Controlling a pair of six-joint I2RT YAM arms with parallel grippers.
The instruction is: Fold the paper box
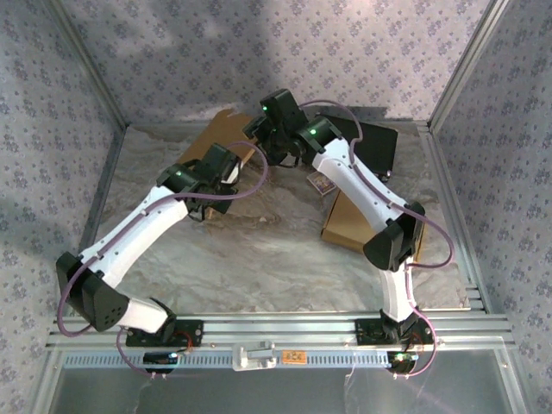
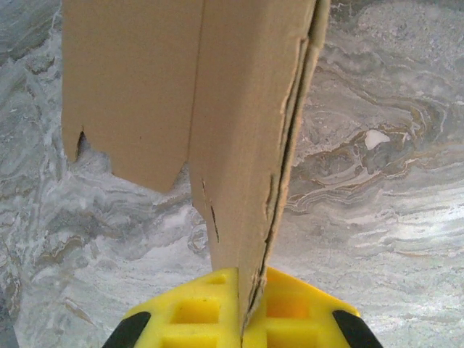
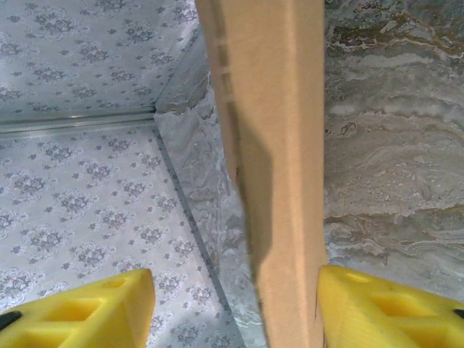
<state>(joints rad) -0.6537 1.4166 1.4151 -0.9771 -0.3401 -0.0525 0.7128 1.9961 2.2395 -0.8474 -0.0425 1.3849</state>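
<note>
**Two pincers, one cardboard blank: grip points and handling**

Two pincers attend the paper box, a sheet of brown corrugated card not yet formed into shape. Seen from above, it sits over the marbled desk toward the far left of centre, between the two wrists. The left pincer is pressed together on the near edge of the box. Its yellow pads clamp a doubled panel just beside a long crease, and the card runs away from them to end in a notched flap. The right pincer stands spread, with a narrow upright panel of the same box between its fingers. That panel lies against or just beside one finger and well apart from the other, so nothing is pinched there.

Handling, as a judgement: the card looks light. It seems stiff across its panels but weak along the scored lines, where it should hinge readily. The edge near the left pads is frayed and split, which suggests it would tear if pulled sideways or twisted hard. The surface is matt and should not slip much between the pads. The best holds are probably on flat panel close to a crease. A flap tip would bend, and the ragged edge could tear further. With one side anchored, the spread pincer appears placed to close on the upright panel or to push it over about its crease.
</note>
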